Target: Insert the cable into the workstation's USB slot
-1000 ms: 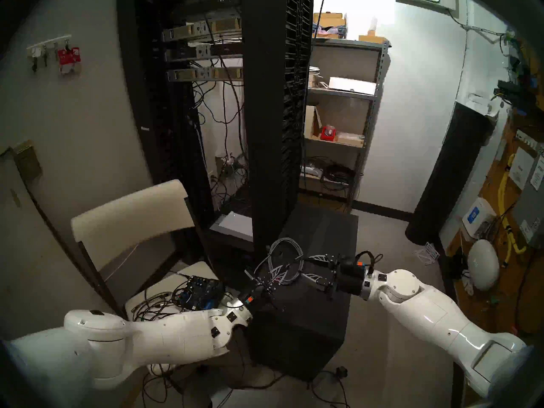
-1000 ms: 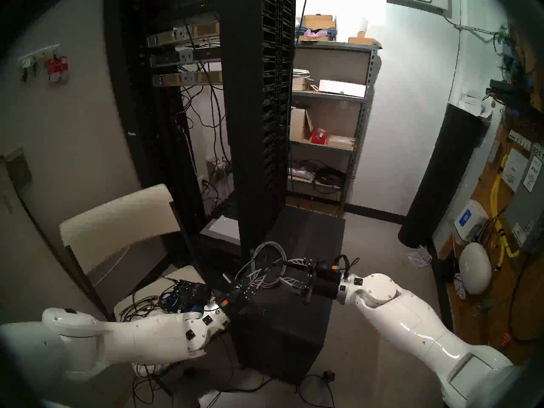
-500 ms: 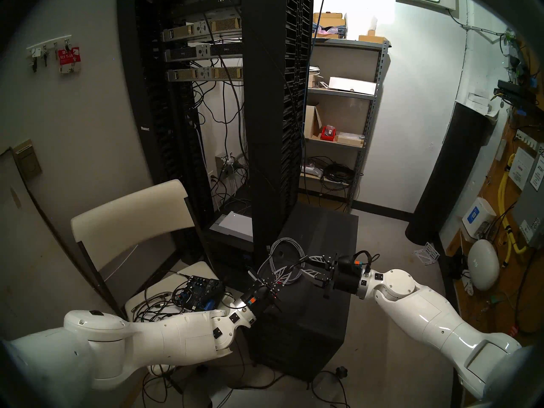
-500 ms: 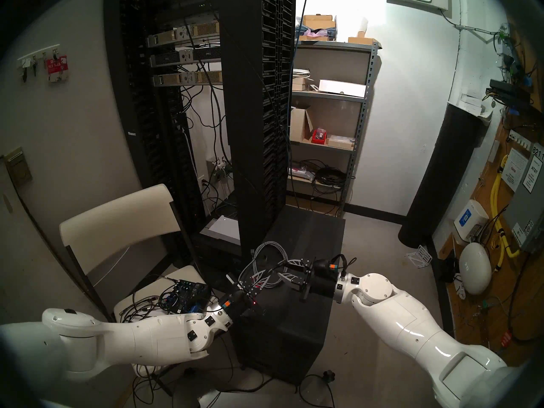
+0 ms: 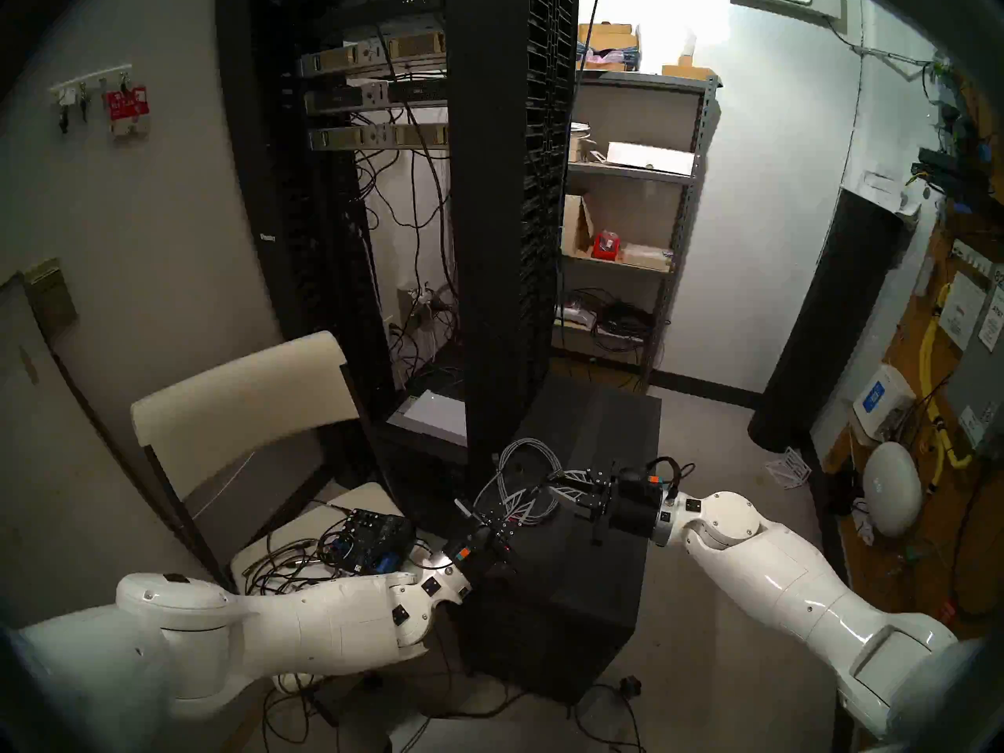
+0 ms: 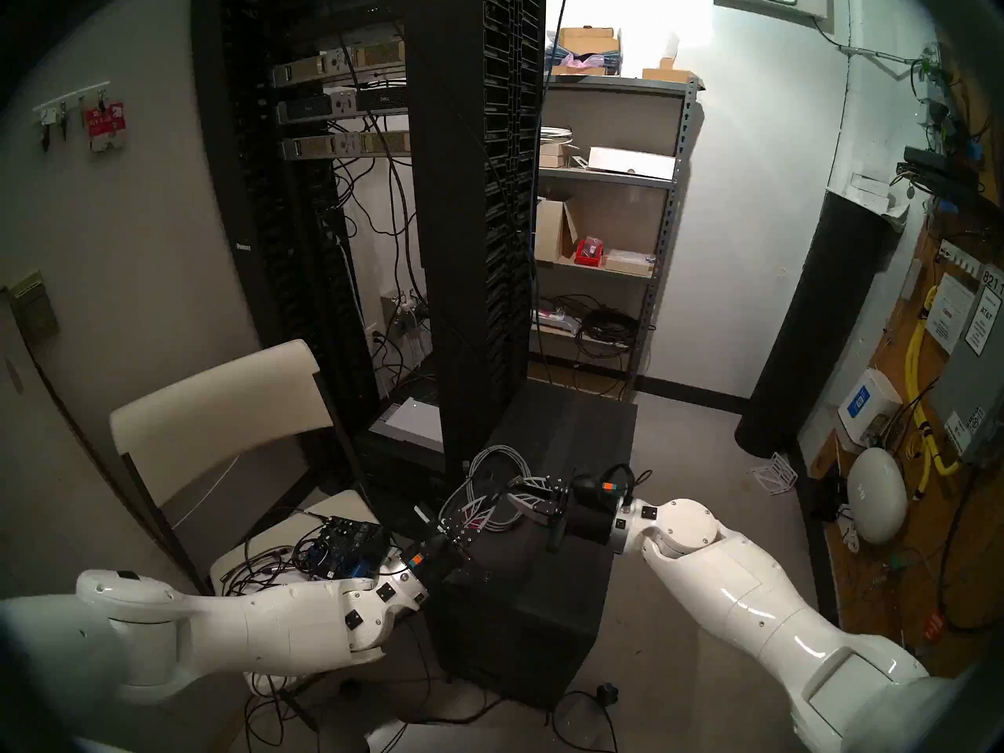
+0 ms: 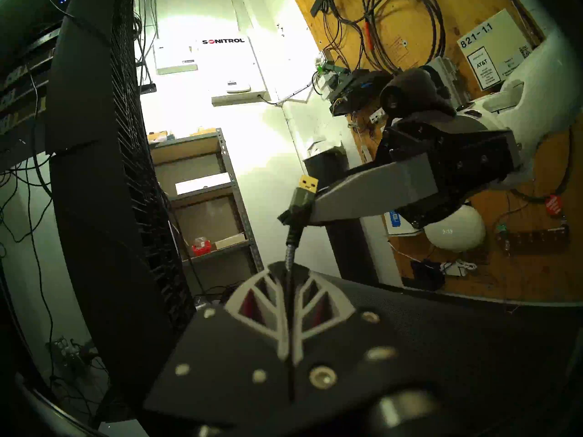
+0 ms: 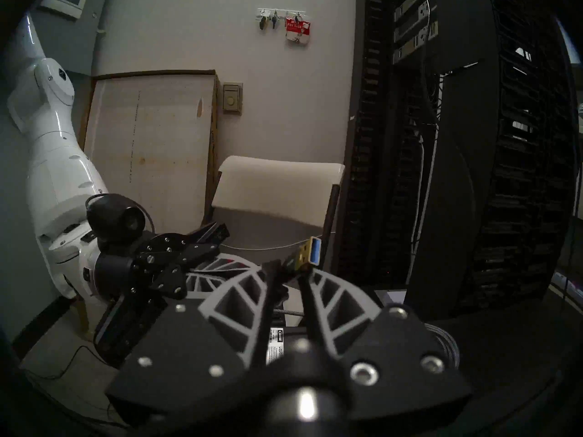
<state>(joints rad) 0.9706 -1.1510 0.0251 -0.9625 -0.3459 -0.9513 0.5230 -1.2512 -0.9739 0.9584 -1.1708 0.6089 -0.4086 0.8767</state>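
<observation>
Cluttered server closet, rack [image 5: 505, 203] behind, workstation [image 5: 565, 583] on floor. Left end effector [image 7: 288, 269] clenched on cable [image 7: 291, 248] just below its plug [image 7: 304, 195], held above workstation top. Right end effector [image 8: 287, 274] around plug, fingers [image 7: 372, 193] not fully closed; grip uncertain. Rest coiled on workstation.

rack [image 5: 489, 192]: tall, black, cables hanging inside
chair [image 5: 239, 404]: cream, left of rack
mixer [image 5: 369, 537]: on chair seat, among black wires
shelf [image 5: 630, 219]: grey metal, boxes, red bin
keys [image 5: 103, 102]: on wall hooks, red tag
yellow cables [image 5: 932, 355]: right wall board
</observation>
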